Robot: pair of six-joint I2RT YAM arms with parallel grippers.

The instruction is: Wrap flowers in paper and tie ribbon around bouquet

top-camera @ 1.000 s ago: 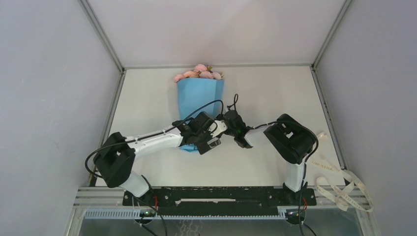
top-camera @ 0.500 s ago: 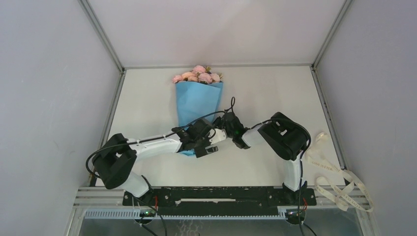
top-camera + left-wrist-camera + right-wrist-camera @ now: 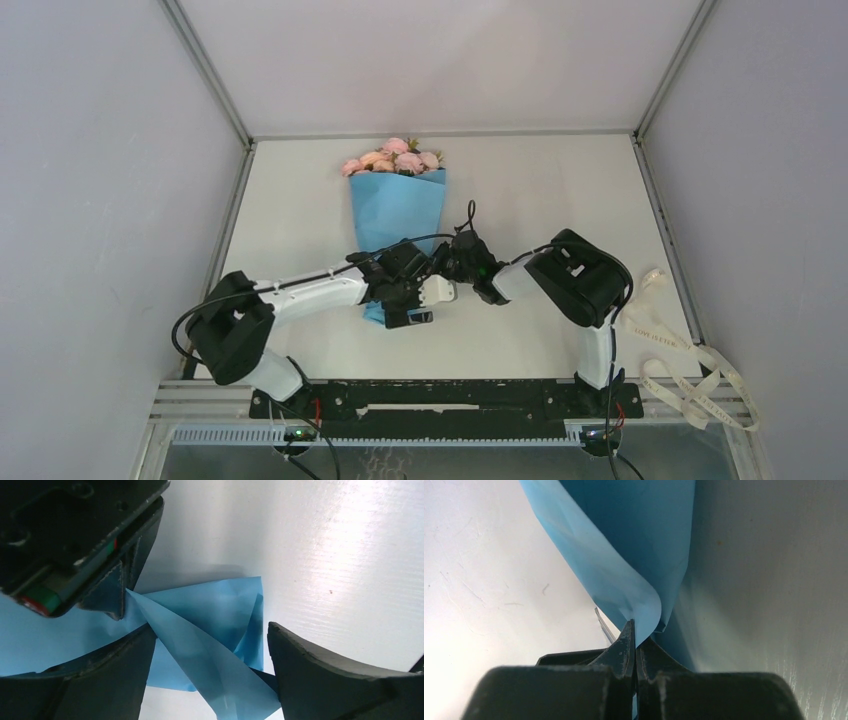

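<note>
The bouquet lies on the table with the pink flowers (image 3: pixel 392 160) at the far end of a light-blue paper (image 3: pixel 395 205) cone. My right gripper (image 3: pixel 457 264) is shut on a fold of the paper (image 3: pixel 624 555) near the cone's narrow end, and its jaws (image 3: pixel 634 636) pinch the edge. My left gripper (image 3: pixel 414 300) stands open astride the narrow tip of the paper (image 3: pixel 210 630), with one of its fingers (image 3: pixel 100 680) on each side and a dark inner face showing by the right one. The right gripper (image 3: pixel 75 545) shows at the upper left of the left wrist view. The cream ribbon (image 3: pixel 690 370) lies loose at the table's near right edge.
Grey walls and metal frame rails (image 3: pixel 240 130) close the table in on three sides. The two arm bases sit on a black bar (image 3: pixel 440 400) at the near edge. The right arm's elbow (image 3: pixel 585 280) stands between the bouquet and the ribbon.
The bouquet has shifted slightly left and nearer. The left gripper has moved nearer, down to the cone's tip, its jaws narrowing a little. The right gripper moved nearer too, still pinching the paper.
</note>
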